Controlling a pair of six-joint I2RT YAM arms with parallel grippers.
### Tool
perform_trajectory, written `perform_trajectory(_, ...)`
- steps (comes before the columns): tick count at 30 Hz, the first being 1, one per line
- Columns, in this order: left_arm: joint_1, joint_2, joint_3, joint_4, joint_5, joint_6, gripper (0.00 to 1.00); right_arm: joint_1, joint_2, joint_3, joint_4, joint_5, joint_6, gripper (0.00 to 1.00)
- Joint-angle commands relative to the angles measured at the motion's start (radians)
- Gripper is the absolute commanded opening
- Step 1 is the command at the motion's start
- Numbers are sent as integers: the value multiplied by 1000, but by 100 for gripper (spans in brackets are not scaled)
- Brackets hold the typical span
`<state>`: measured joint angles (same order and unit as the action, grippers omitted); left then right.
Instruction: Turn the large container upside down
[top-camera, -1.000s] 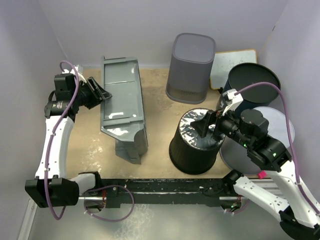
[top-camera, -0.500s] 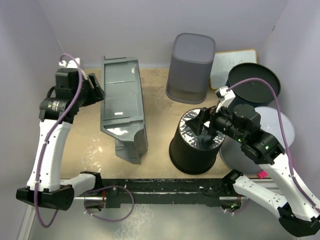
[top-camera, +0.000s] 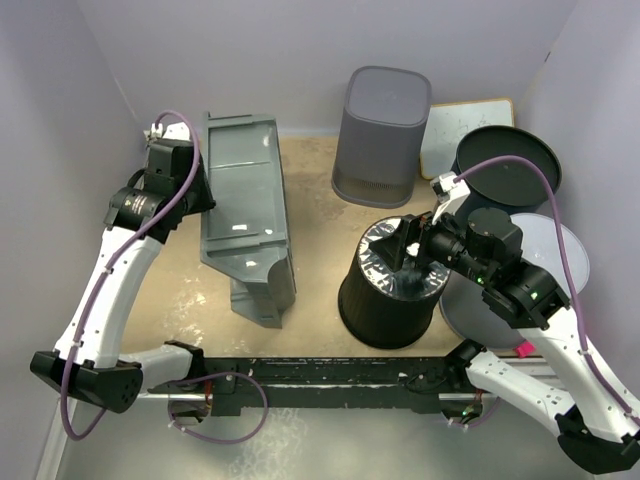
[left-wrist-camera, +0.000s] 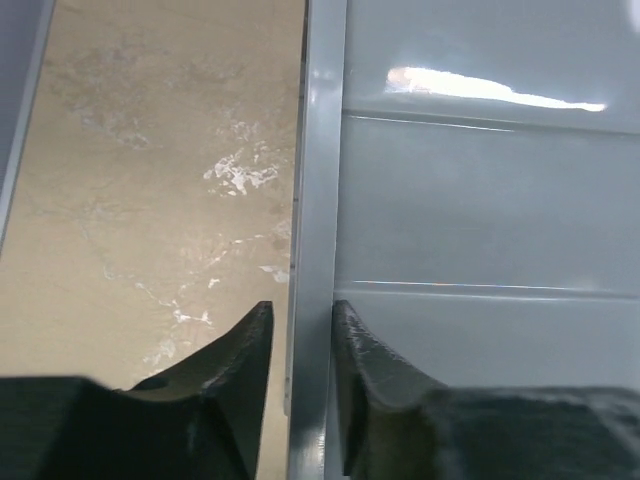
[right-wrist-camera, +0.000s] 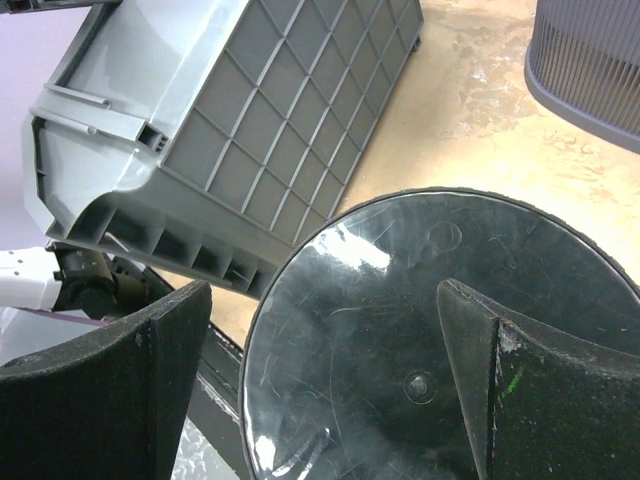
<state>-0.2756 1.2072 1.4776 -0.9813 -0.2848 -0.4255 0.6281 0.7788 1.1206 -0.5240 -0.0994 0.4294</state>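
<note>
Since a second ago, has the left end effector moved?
Yes. The left end effector has turned beside the large grey plastic container, which has stayed put, and now straddles that container's left rim.

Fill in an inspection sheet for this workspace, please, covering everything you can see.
Surface: tan table, scuffed with pale marks.
Job's things: grey bin lies on its side, ribbed base towards the bucket; not yet inverted.
Clutter: black bucket standing base up; grey basket at the rear; white board; dark round tub; pale disc at the right.
End effectors: left end effector straddles the bin's rim, contact unclear; right end effector open above the bucket's shiny base.
Cables: purple cable looped along each arm, another by the bases; no snag seen.
Surroundings: lilac walls on three sides.
</note>
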Motion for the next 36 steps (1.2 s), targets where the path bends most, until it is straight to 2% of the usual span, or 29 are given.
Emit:
perform_trajectory(1,-5,-10,-29,10,-56,40,17,2,-1,8,47,-21,12,96)
perform_trajectory(4,-4,-45,-75,62,-47,35,0,2,2,13,46,-28,12,96)
perform_trajectory(7,-2,-70,-116,116,4,12,0,1,2,15,50,-32,15,96)
perform_trajectory(12,-2,-56,-176,268,317,-94,0,2,-6,16,67,-45,18,96)
perform_trajectory(17,-1,-30,-214,468,565,-224,0,2,-17,8,54,-34,19,96)
perform_trajectory(21,-4,-3,-191,538,646,-275,0,1,-29,1,45,-23,19,96)
perform_trajectory(26,-4,-3,-167,610,653,-320,0,2,-31,-5,54,-23,23,96)
perform_trajectory(32,8,-5,-108,419,464,-182,0,2,-35,-2,39,-16,22,96)
perform_trajectory(34,77,-4,-134,388,480,-164,0,2,-37,-2,34,-11,20,96)
perform_trajectory(36,187,-5,-191,392,574,-159,0,2,-38,-3,32,-10,20,96)
